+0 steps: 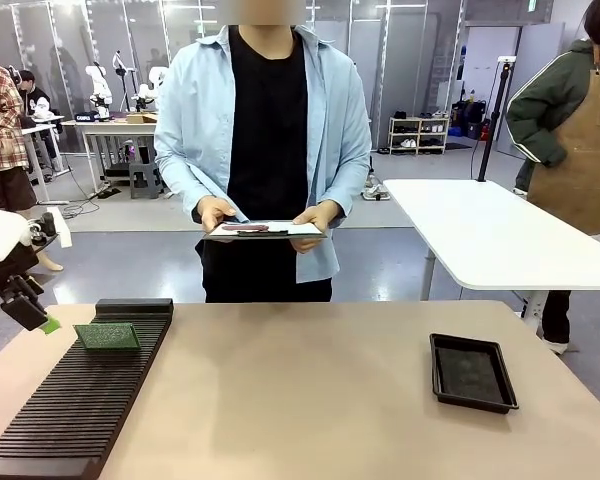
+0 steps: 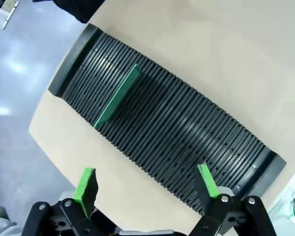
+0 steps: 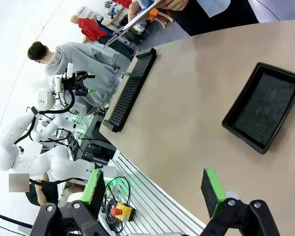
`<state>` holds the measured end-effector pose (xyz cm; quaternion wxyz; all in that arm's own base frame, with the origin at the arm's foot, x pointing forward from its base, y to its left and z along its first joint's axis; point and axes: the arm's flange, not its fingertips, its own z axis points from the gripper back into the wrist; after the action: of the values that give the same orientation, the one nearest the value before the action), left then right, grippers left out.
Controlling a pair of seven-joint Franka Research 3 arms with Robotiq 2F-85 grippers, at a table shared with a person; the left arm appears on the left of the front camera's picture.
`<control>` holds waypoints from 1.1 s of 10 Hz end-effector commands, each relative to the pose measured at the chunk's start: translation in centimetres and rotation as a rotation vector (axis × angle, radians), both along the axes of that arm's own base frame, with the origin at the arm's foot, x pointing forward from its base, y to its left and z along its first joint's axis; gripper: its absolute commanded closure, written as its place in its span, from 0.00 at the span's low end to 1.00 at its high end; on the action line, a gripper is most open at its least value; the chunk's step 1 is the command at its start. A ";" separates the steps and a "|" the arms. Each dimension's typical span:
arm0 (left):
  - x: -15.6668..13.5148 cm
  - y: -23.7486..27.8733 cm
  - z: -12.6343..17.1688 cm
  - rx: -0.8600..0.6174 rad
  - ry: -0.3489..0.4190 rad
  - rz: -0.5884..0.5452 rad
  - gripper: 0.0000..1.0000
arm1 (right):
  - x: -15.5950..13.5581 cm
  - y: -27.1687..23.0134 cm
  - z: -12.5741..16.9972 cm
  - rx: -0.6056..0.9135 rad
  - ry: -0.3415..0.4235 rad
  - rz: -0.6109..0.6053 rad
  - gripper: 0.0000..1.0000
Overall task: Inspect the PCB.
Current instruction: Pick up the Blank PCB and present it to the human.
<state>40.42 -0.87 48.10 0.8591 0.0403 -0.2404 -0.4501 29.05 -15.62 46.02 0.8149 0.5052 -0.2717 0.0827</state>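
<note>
Left gripper (image 2: 145,173) hangs with jaws apart just left of the slotted rack (image 1: 75,410), by its far end, where I see the PCB (image 1: 107,336) standing in a slot. Right gripper (image 3: 152,177), also spread, sits far right of the rack, black tray (image 1: 470,372) between. Beyond the rack, a person holds a clipboard (image 1: 265,230).

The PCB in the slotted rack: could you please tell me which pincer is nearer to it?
Left. The left pincer hovers open close beside the PCB above the rack; the right pincer is far off across the table, on the black tray's side.
</note>
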 end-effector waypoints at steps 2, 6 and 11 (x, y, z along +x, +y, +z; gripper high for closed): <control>-0.5 -0.8 -0.2 0.079 -0.033 -0.120 0.00 | 0.2 -0.1 0.0 0.006 -0.027 0.007 0.00; 5.0 1.1 -2.1 0.198 -0.076 -0.546 0.00 | 0.2 -0.1 0.0 0.006 -0.027 0.007 0.00; 11.6 1.5 -6.1 0.328 -0.059 -0.654 0.00 | 0.2 -0.1 0.0 0.006 -0.027 0.007 0.00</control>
<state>50.08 0.56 42.60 0.6417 0.0971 -0.1860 -0.7377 29.08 -15.68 45.97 0.8146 0.5055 -0.2725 0.0821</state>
